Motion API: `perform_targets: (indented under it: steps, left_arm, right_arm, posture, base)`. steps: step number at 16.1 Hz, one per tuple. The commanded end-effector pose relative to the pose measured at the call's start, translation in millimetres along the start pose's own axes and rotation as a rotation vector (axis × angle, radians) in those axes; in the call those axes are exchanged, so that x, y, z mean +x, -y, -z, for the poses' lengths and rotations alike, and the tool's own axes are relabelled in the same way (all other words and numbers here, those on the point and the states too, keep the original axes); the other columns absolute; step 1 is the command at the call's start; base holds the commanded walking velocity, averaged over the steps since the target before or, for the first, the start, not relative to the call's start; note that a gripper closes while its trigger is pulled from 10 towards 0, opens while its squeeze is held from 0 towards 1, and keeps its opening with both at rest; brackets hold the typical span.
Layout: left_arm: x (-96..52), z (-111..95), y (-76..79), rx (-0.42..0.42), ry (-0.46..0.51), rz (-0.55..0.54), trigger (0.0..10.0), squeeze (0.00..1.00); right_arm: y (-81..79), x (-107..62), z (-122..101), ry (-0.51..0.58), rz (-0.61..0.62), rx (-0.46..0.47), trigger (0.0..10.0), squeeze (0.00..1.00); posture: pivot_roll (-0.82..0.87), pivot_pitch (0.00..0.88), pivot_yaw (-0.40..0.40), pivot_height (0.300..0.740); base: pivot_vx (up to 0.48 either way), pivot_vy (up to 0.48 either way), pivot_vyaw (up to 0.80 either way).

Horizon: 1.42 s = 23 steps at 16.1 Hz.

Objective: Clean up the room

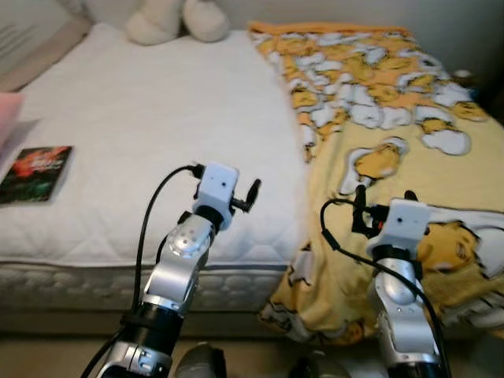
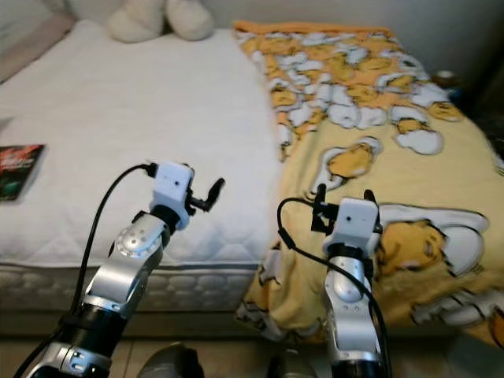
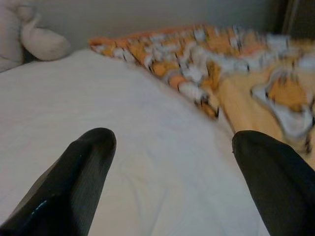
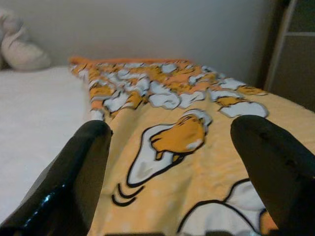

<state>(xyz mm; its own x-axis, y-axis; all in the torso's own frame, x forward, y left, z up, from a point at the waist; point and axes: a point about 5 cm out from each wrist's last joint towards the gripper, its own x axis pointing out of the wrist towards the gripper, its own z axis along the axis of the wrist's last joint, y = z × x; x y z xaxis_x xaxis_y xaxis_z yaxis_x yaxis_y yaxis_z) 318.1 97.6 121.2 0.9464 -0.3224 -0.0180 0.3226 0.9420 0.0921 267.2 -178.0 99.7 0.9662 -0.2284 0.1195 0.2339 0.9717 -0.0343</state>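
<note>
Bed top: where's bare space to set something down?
Free: the white quilted mattress between the dark book at its left edge, the cream plush toy at the head, and the yellow cartoon-print blanket. The blanket covers the right side.

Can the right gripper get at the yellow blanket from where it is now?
Probably yes. The right gripper is open and raised just above the yellow blanket, which lies right ahead of it on the bed, with nothing between them.
</note>
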Motion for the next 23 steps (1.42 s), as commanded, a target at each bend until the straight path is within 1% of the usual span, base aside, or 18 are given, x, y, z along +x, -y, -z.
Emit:
perform_targets:
  steps: [1, 2, 3, 4, 5, 7, 8, 9, 10, 12, 14, 17, 19, 23]
  left_arm:
    - [1.9, -9, -11.2, -0.035, 0.05, -0.088, 10.0, 0.0]
    - [1.6, -7, -17.2, -0.065, 0.021, -0.163, 10.0, 0.0]
    - [1.2, -5, -18.4, -0.082, 0.011, -0.175, 10.0, 0.0]
    - [0.4, 1, -18.4, -0.101, -0.02, -0.179, 10.0, 0.0]
    - [-0.7, 3, -18.7, -0.113, -0.033, -0.186, 10.0, 0.0]
    - [-0.7, 1, -14.8, -0.091, -0.013, -0.158, 10.0, 0.0]
    - [1.0, 0, -12.7, -0.077, -0.009, -0.153, 10.0, 0.0]
    - [2.4, -1, -12.5, -0.077, -0.007, -0.153, 10.0, 0.0]
    - [3.3, -2, -11.9, -0.073, -0.004, -0.146, 10.0, 0.0]
    - [4.0, -2, -9.6, -0.056, -0.009, -0.132, 10.0, 0.0]
    - [3.3, -2, -9.2, -0.048, -0.01, -0.119, 10.0, 0.0]
    - [3.1, -2, -9.0, -0.053, -0.005, -0.105, 10.0, 0.0]
    - [3.8, -3, -8.1, -0.038, -0.004, -0.108, 10.0, 0.0]
    - [1.7, 0, -2.0, -0.048, -0.008, -0.074, 10.0, 0.0]
  right_arm:
    - [-0.5, -2.0, -7, 0.032, -0.008, 0.032, 10.0, 1.0]
    - [-0.4, -4.3, -7, 0.04, -0.014, 0.036, 10.0, 1.0]
    - [-0.8, -4.7, -6, 0.039, -0.016, 0.036, 10.0, 1.0]
    - [-1.3, -5.3, 1, 0.013, -0.024, 0.037, 10.0, 1.0]
    - [-2.6, -4.7, 3, -0.004, -0.029, 0.052, 10.0, 1.0]
    - [-4.3, 1.0, 1, -0.011, -0.037, 0.05, 10.0, 1.0]
    - [-3.9, 10.1, 1, -0.053, -0.045, 0.031, 10.0, 0.93]
    - [-1.8, 17.0, 0, -0.068, -0.041, -0.005, 10.0, 0.0]
    - [1.8, 21.5, 0, -0.073, -0.022, -0.007, 10.0, 0.0]
    - [5.0, 23.4, 4, -0.096, -0.003, 0.02, 10.0, 0.0]
    - [2.7, 21.2, 8, -0.139, 0.017, 0.077, 10.0, 0.0]
    - [-1.2, 17.1, 13, -0.156, 0.008, 0.082, 10.0, 0.0]
    - [-3.3, 17.9, 12, -0.158, -0.003, 0.09, 10.0, 0.0]
    - [-2.3, 18.9, 10, -0.155, -0.012, 0.083, 10.0, 0.0]
  posture:
    - [-0.02, 0.0, 0.025, 0.699]
    - [-0.01, 0.0, 0.021, 0.699]
    - [0.0, 0.0, 0.016, 0.699]
    - [0.01, 0.0, 0.015, 0.699]
    - [0.02, 0.0, 0.011, 0.699]
    - [0.01, 0.0, 0.005, 0.699]
    - [0.02, 0.0, 0.0, 0.699]
    - [0.01, 0.0, -0.002, 0.699]
    - [0.01, 0.0, -0.002, 0.699]
    - [0.02, 0.0, -0.007, 0.699]
    - [0.03, 0.0, -0.007, 0.699]
    - [0.03, 0.0, -0.004, 0.699]
    - [0.02, 0.0, -0.002, 0.699]
    - [0.01, 0.0, -0.003, 0.699]
  base:
    - [0.0, 0.0, 0.0]
    - [0.0, 0.0, 0.0]
    - [0.0, 0.0, 0.0]
    - [0.0, 0.0, 0.0]
    - [0.0, 0.0, 0.0]
    - [0.0, 0.0, 0.0]
    - [0.0, 0.0, 0.0]
    - [0.0, 0.0, 0.0]
    - [0.0, 0.0, 0.0]
    - [0.0, 0.0, 0.0]
    - [0.0, 0.0, 0.0]
    - [0.0, 0.0, 0.0]
    - [0.0, -0.469, 0.0]
    - [0.0, -0.465, 0.0]
